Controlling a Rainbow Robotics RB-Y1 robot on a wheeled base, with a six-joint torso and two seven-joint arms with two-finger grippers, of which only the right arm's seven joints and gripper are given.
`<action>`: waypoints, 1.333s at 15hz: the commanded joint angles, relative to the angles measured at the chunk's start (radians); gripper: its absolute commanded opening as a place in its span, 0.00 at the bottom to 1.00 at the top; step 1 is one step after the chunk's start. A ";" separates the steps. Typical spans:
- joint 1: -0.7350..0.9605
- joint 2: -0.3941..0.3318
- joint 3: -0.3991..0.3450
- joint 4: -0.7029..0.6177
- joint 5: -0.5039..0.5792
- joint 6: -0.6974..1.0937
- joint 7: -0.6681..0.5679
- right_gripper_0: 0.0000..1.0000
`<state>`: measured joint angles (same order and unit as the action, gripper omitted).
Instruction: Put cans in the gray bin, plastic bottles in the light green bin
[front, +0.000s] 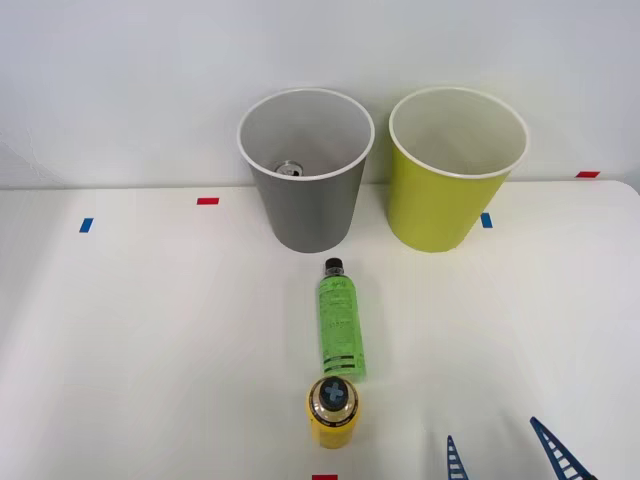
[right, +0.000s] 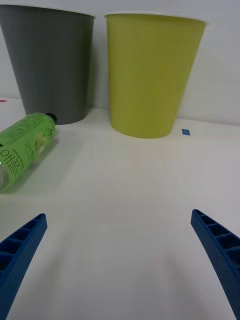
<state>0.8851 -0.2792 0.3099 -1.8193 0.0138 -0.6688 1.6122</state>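
We found the right end effector low over the near right part of the desk, its two blue ribbed fingers spread wide with nothing between them. One can already lay at the bottom of the gray bin, only its silvery round top visible past the white rim, so we judged the can half of the task done and the bottle half yet to be started. Two bottles waited on the desk: the green bottle lay on its side with its black cap pointing toward the gray bin, and the yellow bottle stood upright just beside the green one's base, nearer to us. Whether the two touched we could not tell. The light green bin stood to the right of the gray one, the pair close together at the far side of the desk, and what we could see of its white inside held nothing. From the wrist, the green bottle lay off to one side of the open fingers, not between them. In our judgement, the next move called for the end effector to shift left toward a bottle, straddle its body, close on it and carry it over the light green bin's rim. By our count: one can, two bottles, two bins.
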 joint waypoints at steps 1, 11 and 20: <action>0.000 0.000 0.000 0.000 0.000 0.000 0.000 1.00; 0.000 0.000 0.000 0.000 0.000 0.000 0.000 1.00; 0.000 0.000 0.000 0.000 0.000 0.000 0.000 1.00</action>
<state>0.8851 -0.2792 0.3099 -1.8193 0.0138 -0.6688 1.6122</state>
